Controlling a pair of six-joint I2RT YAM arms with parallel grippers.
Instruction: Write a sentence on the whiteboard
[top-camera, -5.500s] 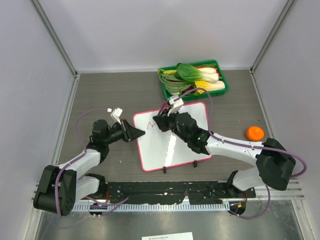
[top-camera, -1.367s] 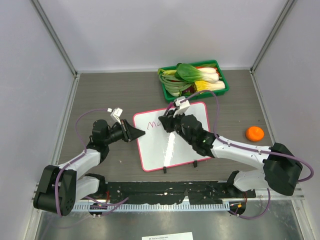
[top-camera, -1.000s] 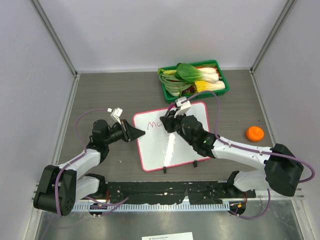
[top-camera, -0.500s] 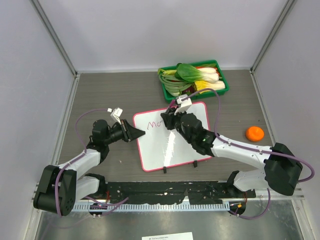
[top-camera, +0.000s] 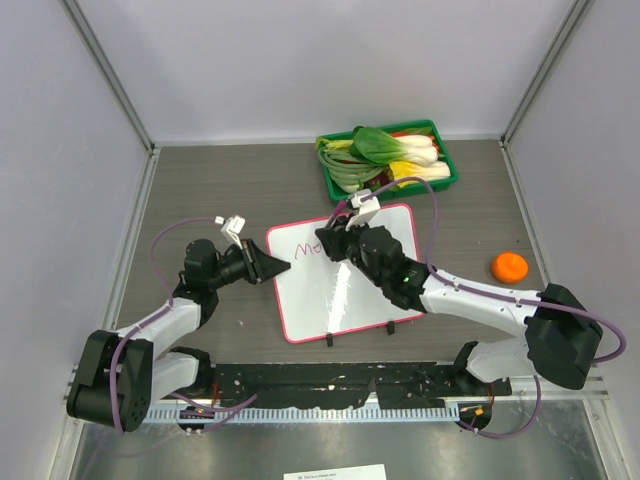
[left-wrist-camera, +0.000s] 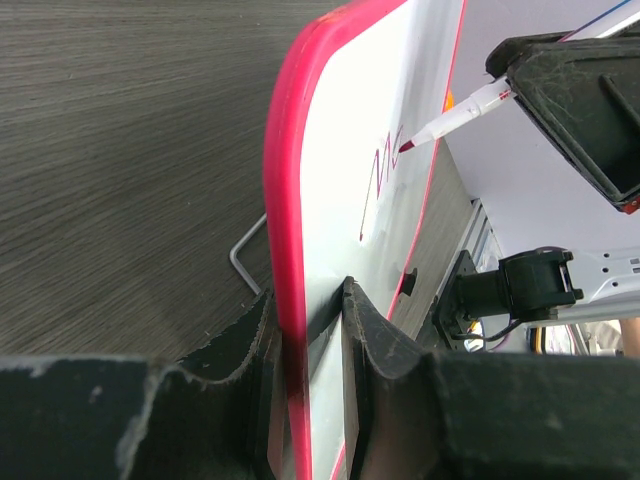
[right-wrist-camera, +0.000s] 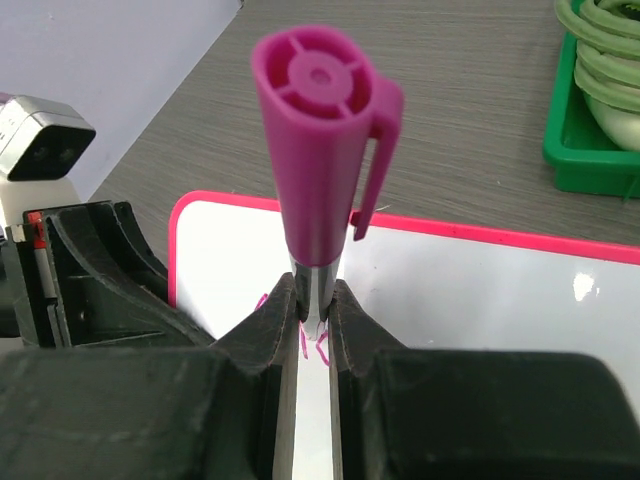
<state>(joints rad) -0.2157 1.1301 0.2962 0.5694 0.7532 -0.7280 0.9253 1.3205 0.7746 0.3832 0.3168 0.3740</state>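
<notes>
The whiteboard (top-camera: 345, 285), white with a pink-red frame and two black feet, stands at a slant on the table. My left gripper (top-camera: 280, 266) is shut on its left edge; in the left wrist view the frame (left-wrist-camera: 285, 250) sits between the jaws. My right gripper (top-camera: 330, 243) is shut on a marker (right-wrist-camera: 318, 160) with a magenta cap on its back end and stands it tip-down on the board's upper left. The tip (left-wrist-camera: 408, 146) touches the board beside magenta strokes (left-wrist-camera: 380, 180). The writing (top-camera: 303, 249) shows as a few letters near the top edge.
A green tray (top-camera: 452, 172) of bok choy and other vegetables stands just behind the board. An orange (top-camera: 509, 266) lies at the right. Grey walls close in the left, back and right sides. The arm bases sit on a black rail at the near edge.
The right gripper has worked rightward along the board's top edge, and the magenta writing has grown from one stroke to a few letters. The left gripper has kept hold of the board.
</notes>
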